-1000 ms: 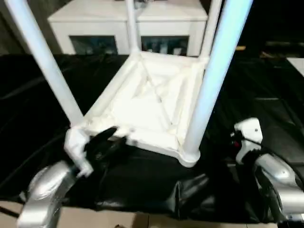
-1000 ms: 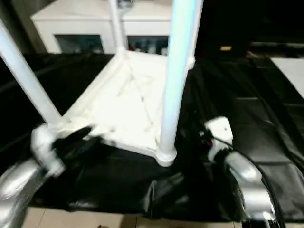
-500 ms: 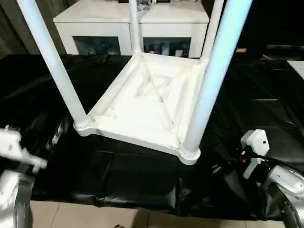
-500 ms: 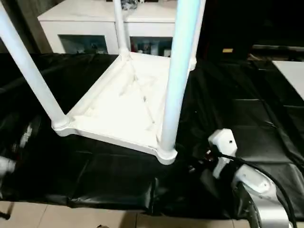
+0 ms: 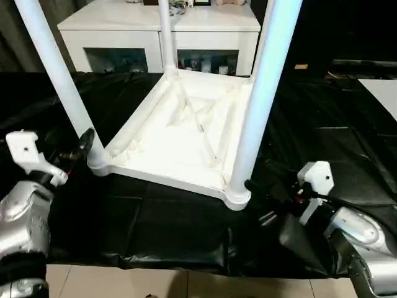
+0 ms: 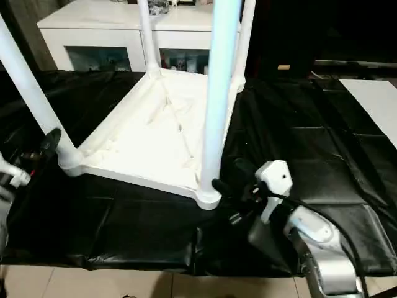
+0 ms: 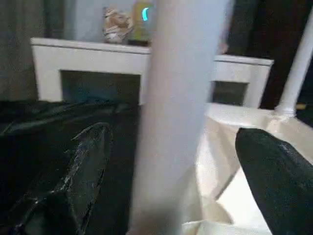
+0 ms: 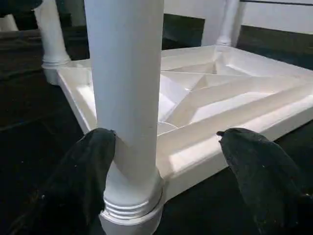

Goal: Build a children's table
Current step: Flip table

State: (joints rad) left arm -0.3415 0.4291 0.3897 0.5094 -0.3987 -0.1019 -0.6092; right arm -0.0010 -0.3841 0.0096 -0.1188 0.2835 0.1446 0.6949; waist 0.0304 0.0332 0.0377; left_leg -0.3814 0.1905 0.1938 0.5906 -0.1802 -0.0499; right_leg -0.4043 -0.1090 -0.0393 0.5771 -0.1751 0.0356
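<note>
The children's table lies upside down on the black cover, its ribbed tabletop (image 5: 186,133) facing up with all four white legs standing in the corner sockets. My left gripper (image 5: 84,141) is open around the near-left leg (image 5: 59,74); in the left wrist view that leg (image 7: 181,112) stands between the two black fingers (image 7: 83,166). My right gripper (image 5: 257,202) is open at the foot of the near-right leg (image 5: 257,105). In the right wrist view this leg (image 8: 127,73) sits just inside one finger (image 8: 83,176), above its socket (image 8: 132,205).
A white cabinet with glass doors (image 5: 161,37) stands behind the work surface. The black cover (image 5: 173,230) wrinkles near the front edge, with tan floor below it. A flat white board (image 5: 386,93) lies at the far right.
My left gripper left the tabletop's near edge, swung out left, and now brackets the near-left leg. My right gripper has moved in to the near-right leg's base. The camera has shifted slightly.
</note>
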